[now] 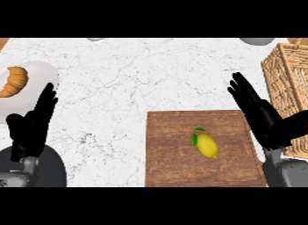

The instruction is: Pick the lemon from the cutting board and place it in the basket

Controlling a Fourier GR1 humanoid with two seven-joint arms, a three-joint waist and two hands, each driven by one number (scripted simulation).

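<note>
The lemon [206, 145] is lying on the cutting board [172, 154], untouched. The right hand [266, 118] is hovering just beside it, fingers straight and spread, the basket [297, 83] at its right. The left hand [30, 125] is resting open by a plate [33, 77] holding a croissant [13, 81].

A yellow lemon [208, 145] with green leaves lies on the brown cutting board [175, 149], near the wicker basket [297, 83] at the right.

1. Lemon [207, 145] sits on the cutting board [175, 149] — untouched.
2. Right hand [263, 116] hovers open at the board's right edge, beside the basket [297, 83].
3. Left hand [32, 125] open, far left — near the croissant [13, 81] on its plate [36, 74].
</note>
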